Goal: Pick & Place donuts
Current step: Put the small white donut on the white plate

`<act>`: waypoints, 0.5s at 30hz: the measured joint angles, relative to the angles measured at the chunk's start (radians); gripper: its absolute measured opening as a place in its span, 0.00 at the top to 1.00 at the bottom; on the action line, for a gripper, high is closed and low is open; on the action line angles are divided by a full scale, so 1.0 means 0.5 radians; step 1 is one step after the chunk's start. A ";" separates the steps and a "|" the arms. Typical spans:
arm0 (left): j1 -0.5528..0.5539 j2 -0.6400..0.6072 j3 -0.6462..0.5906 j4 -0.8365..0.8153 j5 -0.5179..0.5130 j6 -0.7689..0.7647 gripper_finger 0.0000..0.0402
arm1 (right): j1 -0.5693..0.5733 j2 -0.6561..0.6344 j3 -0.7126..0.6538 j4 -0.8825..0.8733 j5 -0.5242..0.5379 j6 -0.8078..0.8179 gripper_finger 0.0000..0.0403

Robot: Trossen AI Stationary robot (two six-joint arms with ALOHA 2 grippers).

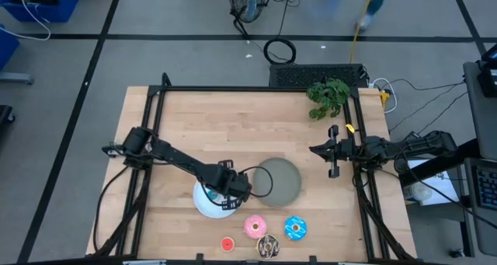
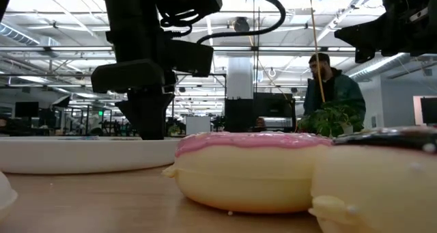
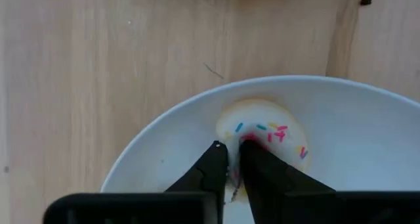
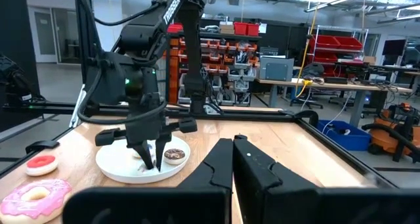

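My left gripper [image 1: 226, 200] reaches down into the white plate [image 1: 203, 209] and is shut on a tiny whitish-pink donut [image 3: 272, 122] with coloured sprinkles. A tiny brown donut [image 4: 174, 155] lies flat on the same plate beside it. The pink donut [image 1: 255, 226], blue sprinkled donut [image 1: 295, 228], dark chocolate donut [image 1: 268, 247] and tiny red donut [image 1: 227, 244] lie flat on the table near its front edge. My right gripper [image 1: 314, 149] waits shut at the table's right side, touching nothing. My left gripper has the whitish-pink donut's ring wall [image 3: 231, 129] between its two fingers, one fingertip [image 3: 252, 152] over the hole and the other outside the rim. The fingers come steeply from above. The donut lies flat on the white plate's floor [image 3: 367, 138].
A grey plate [image 1: 281, 179] sits just right of the white one. A green plant [image 1: 328, 96] stands at the table's far right corner. A person [image 2: 332, 89] stands in the room beyond the table. Bare wood stretches across the far left half.
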State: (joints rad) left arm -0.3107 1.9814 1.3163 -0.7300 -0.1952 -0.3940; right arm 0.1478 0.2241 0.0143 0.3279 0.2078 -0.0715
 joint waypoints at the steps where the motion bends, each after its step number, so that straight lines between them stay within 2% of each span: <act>1: 0.000 -0.005 0.000 -0.001 -0.001 -0.011 0.85 | -0.001 0.000 0.000 0.000 0.000 0.000 1.00; 4: 0.000 -0.023 0.000 -0.003 0.022 -0.030 0.77 | 0.000 0.000 -0.001 0.000 0.000 0.000 1.00; 8: 0.012 -0.023 0.000 -0.022 0.062 -0.077 0.62 | 0.000 0.000 0.000 0.000 0.000 0.000 1.00; 15: 0.050 -0.023 0.149 -0.316 0.059 -0.127 0.39 | 0.000 0.000 0.000 -0.001 0.001 0.000 1.00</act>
State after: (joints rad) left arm -0.2859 1.9697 1.3907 -0.8880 -0.1656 -0.4573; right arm 0.1478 0.2241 0.0143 0.3275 0.2080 -0.0715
